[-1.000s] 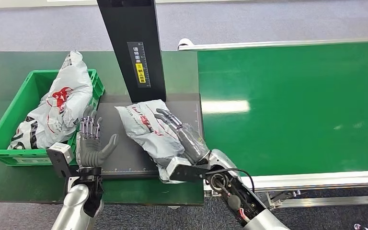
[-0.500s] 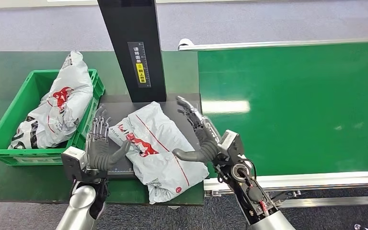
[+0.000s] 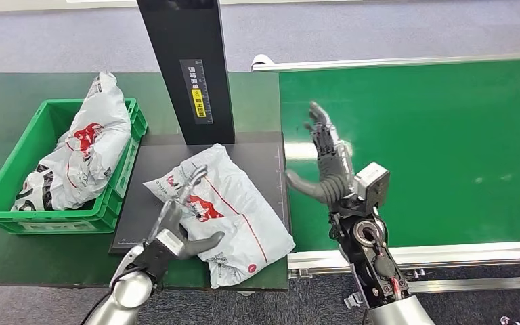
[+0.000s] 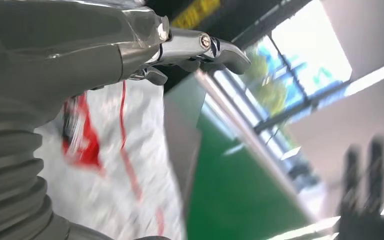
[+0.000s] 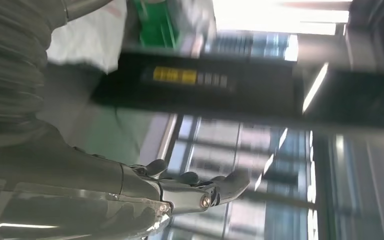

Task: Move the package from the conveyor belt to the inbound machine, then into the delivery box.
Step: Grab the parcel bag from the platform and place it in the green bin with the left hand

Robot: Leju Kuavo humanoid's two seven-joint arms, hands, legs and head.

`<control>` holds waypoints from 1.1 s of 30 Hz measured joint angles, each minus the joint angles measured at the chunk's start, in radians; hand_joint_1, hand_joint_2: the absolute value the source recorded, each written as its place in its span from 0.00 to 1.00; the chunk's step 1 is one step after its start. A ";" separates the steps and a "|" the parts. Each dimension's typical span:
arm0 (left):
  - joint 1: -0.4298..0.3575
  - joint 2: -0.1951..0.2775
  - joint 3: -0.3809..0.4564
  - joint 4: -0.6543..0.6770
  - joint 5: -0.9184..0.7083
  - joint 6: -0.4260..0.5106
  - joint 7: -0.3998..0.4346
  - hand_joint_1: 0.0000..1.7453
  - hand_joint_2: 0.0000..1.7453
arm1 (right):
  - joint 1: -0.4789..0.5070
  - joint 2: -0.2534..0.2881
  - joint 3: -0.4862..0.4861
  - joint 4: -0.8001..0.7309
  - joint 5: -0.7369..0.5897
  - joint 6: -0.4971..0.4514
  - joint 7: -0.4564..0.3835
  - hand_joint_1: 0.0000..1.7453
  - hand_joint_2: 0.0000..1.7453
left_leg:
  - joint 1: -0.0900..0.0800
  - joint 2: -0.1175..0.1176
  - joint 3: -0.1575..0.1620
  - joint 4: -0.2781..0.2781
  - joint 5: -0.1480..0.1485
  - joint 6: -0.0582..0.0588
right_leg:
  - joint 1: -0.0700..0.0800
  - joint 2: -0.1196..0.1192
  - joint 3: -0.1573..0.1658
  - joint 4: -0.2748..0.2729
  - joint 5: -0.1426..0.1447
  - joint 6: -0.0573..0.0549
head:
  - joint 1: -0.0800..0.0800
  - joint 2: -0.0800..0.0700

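The conveyor belt point(image 3: 433, 149) runs out to the right of the right hand point(image 3: 328, 169), which hangs over its near edge with fingers spread, holding nothing. The inbound machine point(image 3: 196, 196) has a dark platform and a black column point(image 3: 186, 68) beyond the left hand point(image 3: 179, 220). The delivery box point(image 3: 13, 176), left of that hand, already holds a bag point(image 3: 81, 152). The package point(image 3: 223, 210) lies on the platform, probably for scanning; the left hand is open over its left side, not gripping it

A parcel-sorting station: green conveyor belt point(image 3: 433, 149), black scanning machine point(image 3: 186, 68), crate point(image 3: 13, 172) of bagged parcels.
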 joint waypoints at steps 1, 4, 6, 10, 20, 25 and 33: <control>0.004 0.004 -0.016 0.001 -0.038 -0.012 0.013 0.00 1.00 | 0.001 0.003 -0.017 -0.001 -0.032 -0.017 0.019 0.00 1.00 | 0.000 0.000 0.000 0.000 0.000 0.000 | 0.000 0.000 0.000 0.000 0.000 0.000 | 0.000 0.000; 0.010 0.015 -0.061 0.013 -0.125 -0.033 0.049 0.00 1.00 | 0.005 0.012 -0.063 0.002 -0.122 -0.016 0.056 0.00 1.00 | -0.001 0.000 0.000 0.000 0.000 0.000 | -0.001 0.000 0.000 0.000 0.000 0.000 | 0.000 0.000; 0.010 0.021 -0.079 0.026 -0.150 -0.040 0.068 0.00 1.00 | 0.008 0.013 -0.080 0.005 -0.140 -0.006 0.060 0.00 1.00 | -0.001 0.000 0.000 0.000 0.000 0.000 | -0.001 0.000 0.000 0.000 0.000 0.000 | 0.000 0.000; -0.002 0.028 -0.099 0.089 -0.234 -0.056 0.165 0.00 1.00 | 0.010 0.014 -0.090 0.011 -0.125 0.009 0.058 0.00 1.00 | 0.000 0.000 0.000 0.000 0.000 0.000 | 0.000 0.000 0.000 0.000 0.000 0.000 | 0.000 0.000; -0.042 0.029 -0.103 0.201 -0.278 -0.048 0.202 0.00 1.00 | 0.017 0.019 -0.091 0.016 -0.109 0.011 0.055 0.00 1.00 | -0.001 0.000 0.001 0.000 0.000 0.000 | 0.000 0.000 0.001 0.000 0.000 0.000 | 0.000 0.000; -0.055 0.027 -0.103 0.223 -0.312 -0.043 0.243 0.00 1.00 | 0.017 0.024 -0.091 0.019 -0.094 0.014 0.057 0.00 1.00 | 0.000 0.000 0.003 0.000 0.000 0.000 | 0.000 0.000 0.003 0.000 0.000 0.000 | 0.000 0.000; -0.068 0.017 -0.092 0.250 -0.341 -0.009 0.267 0.95 1.00 | 0.006 0.033 -0.073 0.045 0.005 0.016 0.174 0.00 1.00 | 0.000 0.000 0.006 -0.001 0.000 0.000 | 0.000 0.000 0.006 0.000 0.000 0.000 | 0.000 0.000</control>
